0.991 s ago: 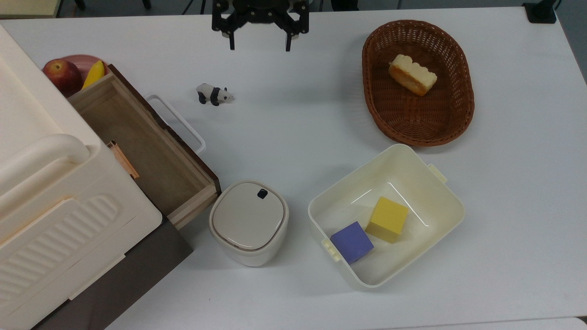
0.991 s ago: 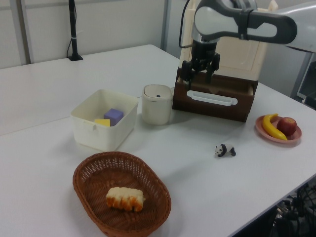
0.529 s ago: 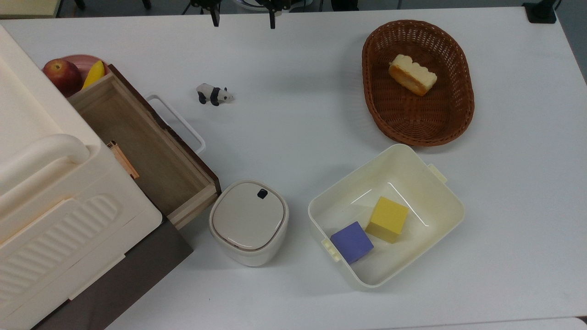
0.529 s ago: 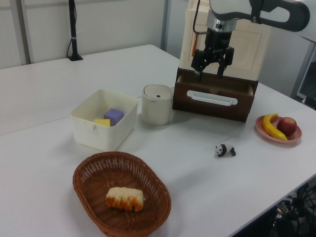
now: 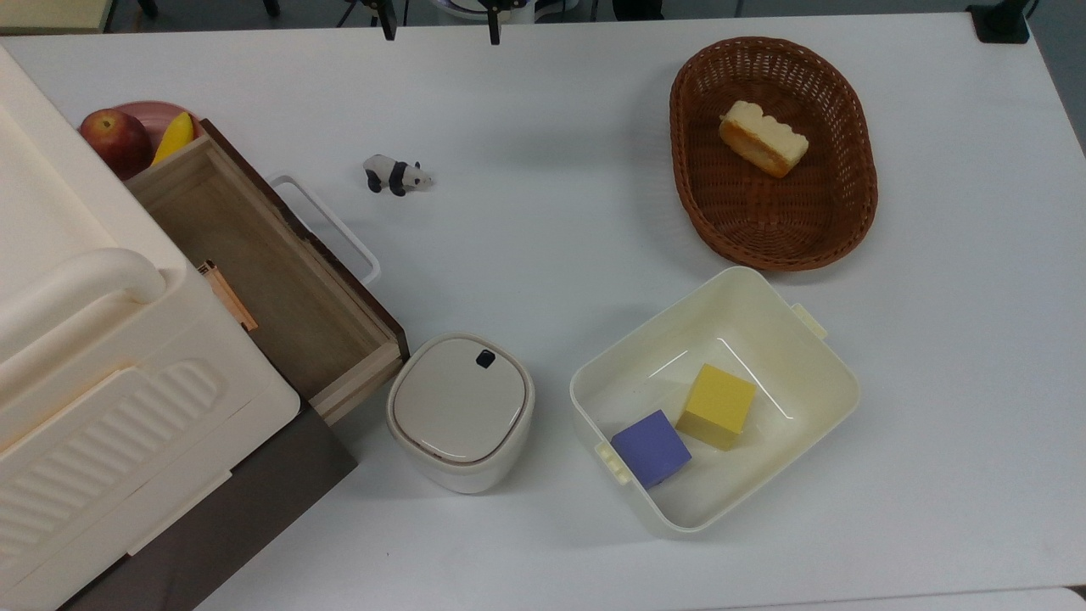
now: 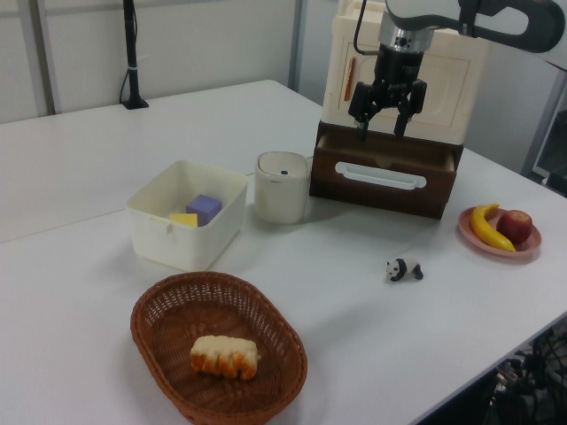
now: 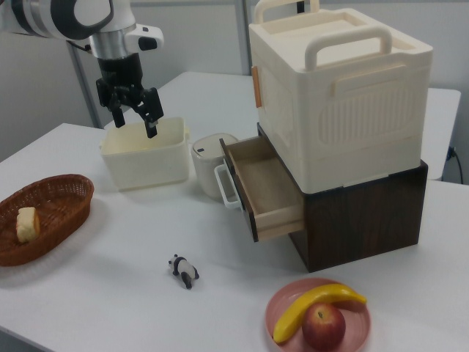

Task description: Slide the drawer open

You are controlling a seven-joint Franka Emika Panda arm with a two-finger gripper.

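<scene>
Drawer (image 7: 265, 187) pulled out; jaws spread, up high.

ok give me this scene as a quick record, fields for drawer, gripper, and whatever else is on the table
drawer: pulled out, pale wood inside showing, nothing seen in it
handle: white loop bar, nothing gripping it
gripper: open, raised above the table, holding nothing
basket: brown wicker, one piece of bread inside
tub: cream, holds a yellow cube and a purple cube
lidded pot: beside the drawer front corner
panda figure: alone on the table
pink plate: apple and banana
</scene>
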